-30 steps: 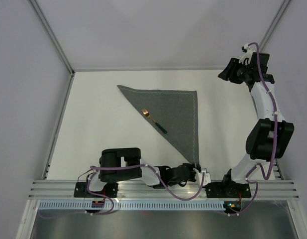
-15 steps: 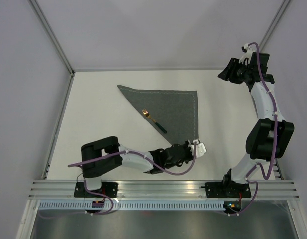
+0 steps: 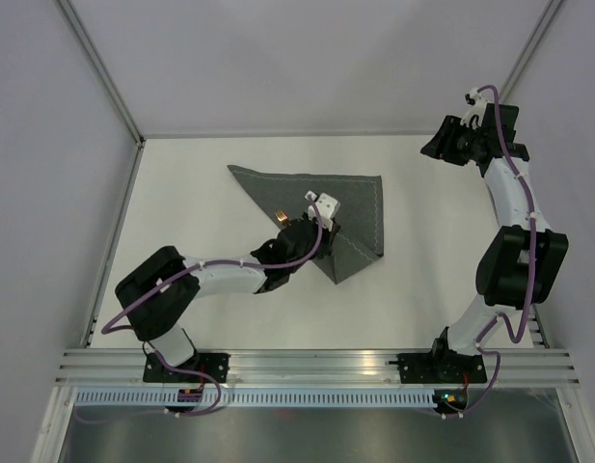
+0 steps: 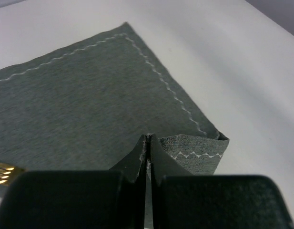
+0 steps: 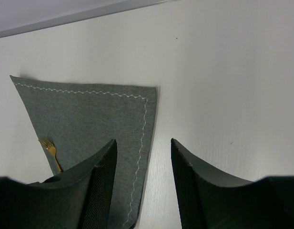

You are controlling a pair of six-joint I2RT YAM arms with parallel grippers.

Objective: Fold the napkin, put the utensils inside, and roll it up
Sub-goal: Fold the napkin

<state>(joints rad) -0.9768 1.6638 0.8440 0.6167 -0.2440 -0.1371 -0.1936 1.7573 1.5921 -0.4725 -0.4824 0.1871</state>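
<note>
Your left gripper (image 4: 147,141) is clenched on the napkin (image 3: 353,204), with a ridge of grey cloth pinched between its closed jaws. That is the change. A second ago this arm lay tucked by its base and the napkin's near tip pointed down toward it. Now the arm has swung out and carried that tip up and to the left over the cloth, so the near part lies doubled. In the left wrist view, a turned-over flap with its stitching sits just right of the jaws. The fork (image 3: 280,214) rests on the napkin just left of the jaws; only its gold tines show, and the handle is hidden under the gripper or the flap. Judge this as the wrap-over fold in progress, with the corner not yet laid down and no rolling begun. Farther off, your right gripper (image 3: 446,145) hangs released and empty above the table's (image 3: 201,193) far right corner, well apart from the napkin and unmoved.
</note>
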